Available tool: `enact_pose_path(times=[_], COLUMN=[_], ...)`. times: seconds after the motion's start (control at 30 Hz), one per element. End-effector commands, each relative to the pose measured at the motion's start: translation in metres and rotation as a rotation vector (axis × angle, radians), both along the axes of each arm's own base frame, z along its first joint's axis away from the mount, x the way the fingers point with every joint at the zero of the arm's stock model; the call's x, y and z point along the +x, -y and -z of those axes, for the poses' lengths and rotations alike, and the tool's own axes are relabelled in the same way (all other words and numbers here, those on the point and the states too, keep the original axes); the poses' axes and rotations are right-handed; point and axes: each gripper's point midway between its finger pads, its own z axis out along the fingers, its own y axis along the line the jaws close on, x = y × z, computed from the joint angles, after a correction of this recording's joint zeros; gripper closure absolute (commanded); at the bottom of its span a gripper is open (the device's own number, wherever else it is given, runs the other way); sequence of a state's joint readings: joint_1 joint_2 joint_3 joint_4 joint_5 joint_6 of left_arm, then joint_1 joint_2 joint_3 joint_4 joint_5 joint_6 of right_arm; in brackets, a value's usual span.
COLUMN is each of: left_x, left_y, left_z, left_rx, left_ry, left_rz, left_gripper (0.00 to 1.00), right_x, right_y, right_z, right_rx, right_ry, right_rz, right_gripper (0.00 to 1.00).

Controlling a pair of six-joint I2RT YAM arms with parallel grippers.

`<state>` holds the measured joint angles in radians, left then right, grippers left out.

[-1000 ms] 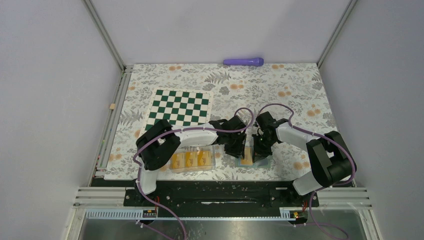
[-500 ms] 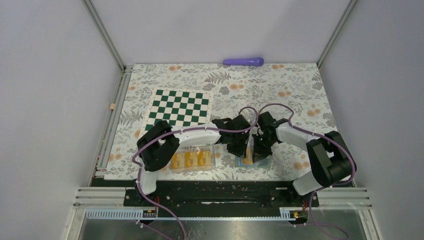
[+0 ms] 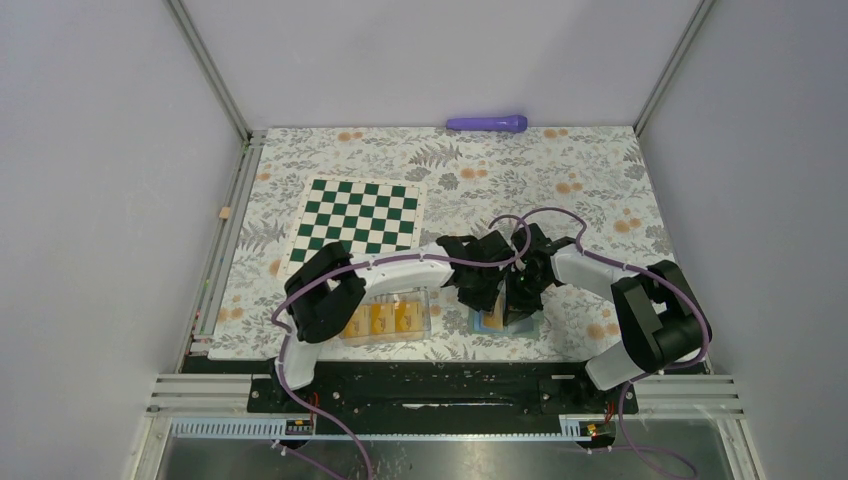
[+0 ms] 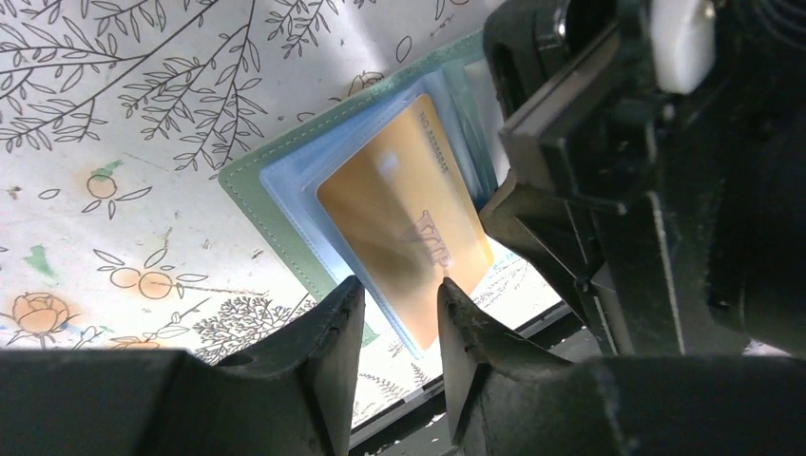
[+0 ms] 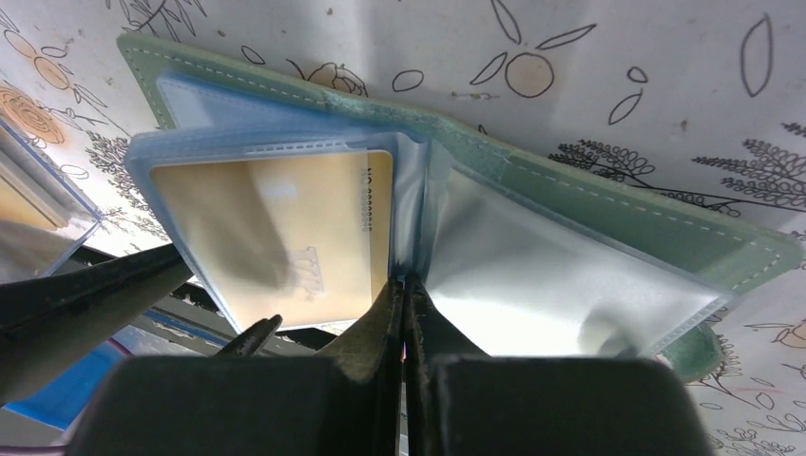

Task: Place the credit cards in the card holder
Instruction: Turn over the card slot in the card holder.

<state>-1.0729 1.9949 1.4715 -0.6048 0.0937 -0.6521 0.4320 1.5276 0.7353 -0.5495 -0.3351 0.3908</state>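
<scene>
At the near edge of the floral-patterned table [image 3: 600, 180], between the two arms, you have the sage-green, near-square card holder [image 5: 618, 204] lying open with its light blue and clear inner leaves up. One thin orange-yellow plastic credit card [image 4: 399, 223] already sits flat inside a clear leaf on its left half, and the leaf beside the fold looks empty.

Your left gripper [image 4: 399, 285] hangs just over that card's near edge. Its fingers stand a narrow way apart with only the card's flat face showing between them, so they grip nothing. Your right gripper [image 5: 404, 290] has its fingers pressed together with no gap, their tips at the fold where the leaves meet. They may be pinching a thin leaf to keep the holder spread, but you cannot tell that for sure.

The job looks partly done, with one card seated. To the left, the clear rectangular plastic box [image 3: 385, 341] holds what look like three more orange cards [image 3: 380, 318], well apart from the holder. Those remain for you to fetch and slide in.
</scene>
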Motion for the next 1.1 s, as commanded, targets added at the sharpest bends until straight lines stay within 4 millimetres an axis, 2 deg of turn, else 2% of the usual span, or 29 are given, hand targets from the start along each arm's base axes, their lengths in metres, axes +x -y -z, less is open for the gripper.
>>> enact_pose_path(times=[0.0, 0.17, 0.37, 0.53, 0.67, 0.83, 1.03, 1.07], left_x=[0.007, 0.005, 0.004, 0.002, 0.003, -0.002, -0.004, -0.004], left_y=[0.003, 0.005, 0.007, 0.006, 0.005, 0.008, 0.014, 0.016], left_z=[-0.009, -0.009, -0.01, -0.005, 0.003, 0.015, 0.01, 0.009], left_rx=[0.034, 0.053, 0.069, 0.077, 0.088, 0.078, 0.038, 0.026], left_ry=[0.071, 0.083, 0.092, 0.083, 0.076, 0.046, 0.043, 0.042], left_rz=[0.029, 0.054, 0.072, 0.066, 0.061, 0.069, 0.076, 0.075], left_gripper=[0.63, 0.55, 0.52, 0.46, 0.46, 0.52, 0.73, 0.75], right_x=[-0.001, -0.001, -0.002, -0.002, -0.003, -0.003, -0.004, -0.003], right_y=[-0.005, -0.005, -0.006, -0.005, -0.005, -0.005, -0.005, -0.006], right_z=[0.001, 0.001, 0.0, 0.001, 0.002, 0.002, 0.003, 0.003], right_rx=[0.014, 0.018, 0.021, 0.02, 0.019, 0.021, 0.02, 0.022], right_ry=[-0.01, -0.012, -0.014, -0.015, -0.022, -0.023, -0.027, -0.025], right_rz=[-0.01, -0.012, -0.011, -0.011, -0.013, -0.015, -0.015, -0.016], right_gripper=[1.0, 1.0, 1.0, 1.0, 1.0, 1.0, 1.0, 1.0])
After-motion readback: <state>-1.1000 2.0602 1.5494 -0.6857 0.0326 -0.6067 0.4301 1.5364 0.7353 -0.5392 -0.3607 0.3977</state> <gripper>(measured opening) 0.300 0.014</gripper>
